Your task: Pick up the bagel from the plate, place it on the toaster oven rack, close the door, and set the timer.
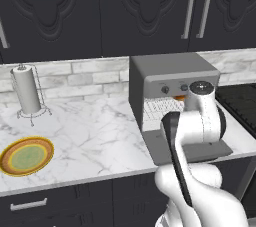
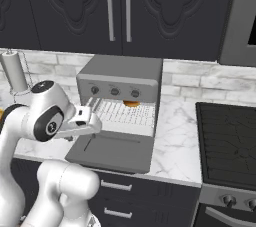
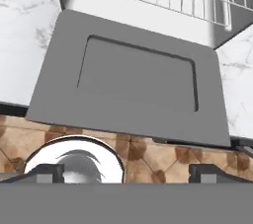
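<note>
Marble counter (image 1: 100, 136) | black cabinets (image 1: 125, 11) | door (image 3: 131, 82) down flat | gripper (image 3: 126, 171) fingers spread, empty

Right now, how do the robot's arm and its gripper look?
The arm is made of glossy white rounded shells with dark grey joints and a round dark cap on one joint. The gripper has two small dark square finger tips. I see no cables.

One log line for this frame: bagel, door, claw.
bagel: on toaster oven rack | door: open, flat | plate: empty | claw: open, above door edge
</note>
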### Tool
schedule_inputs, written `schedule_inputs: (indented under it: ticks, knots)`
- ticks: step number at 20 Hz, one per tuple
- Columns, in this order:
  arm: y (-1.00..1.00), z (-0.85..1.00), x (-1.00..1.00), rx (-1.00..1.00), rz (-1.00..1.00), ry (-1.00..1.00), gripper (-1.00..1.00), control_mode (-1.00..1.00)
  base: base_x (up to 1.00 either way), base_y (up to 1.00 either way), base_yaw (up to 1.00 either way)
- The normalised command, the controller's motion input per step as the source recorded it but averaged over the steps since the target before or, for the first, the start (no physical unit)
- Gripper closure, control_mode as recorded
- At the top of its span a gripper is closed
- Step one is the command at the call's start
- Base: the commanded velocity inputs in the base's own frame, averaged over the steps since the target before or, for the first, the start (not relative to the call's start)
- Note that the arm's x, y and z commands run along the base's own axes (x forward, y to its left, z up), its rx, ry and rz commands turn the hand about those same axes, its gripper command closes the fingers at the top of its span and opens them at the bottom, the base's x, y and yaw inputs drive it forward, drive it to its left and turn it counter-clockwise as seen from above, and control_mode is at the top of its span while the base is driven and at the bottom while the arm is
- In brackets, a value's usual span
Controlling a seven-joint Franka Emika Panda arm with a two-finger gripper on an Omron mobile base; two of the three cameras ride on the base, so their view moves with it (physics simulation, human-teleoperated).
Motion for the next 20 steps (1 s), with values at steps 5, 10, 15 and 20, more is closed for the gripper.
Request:
schedule_inputs:
  ticks: [5, 10, 15, 20]
  knots:
    - [0.79, -0.03, -0.32, -0.26, 0.20, 0.17, -1.00, -1.00, 0.00, 0.00, 0.00]
    - [0.53, -0.40, -0.23, -0.19, 0.16, 0.06, -1.00, -1.00, 0.00, 0.00, 0.00]
    - [0.12, -0.64, -0.08, -0.09, 0.14, 0.00, -1.00, -1.00, 0.00, 0.00, 0.00]
    - [0.02, -0.71, 0.00, -0.07, 0.12, 0.00, -1.00, -1.00, 0.00, 0.00, 0.00]
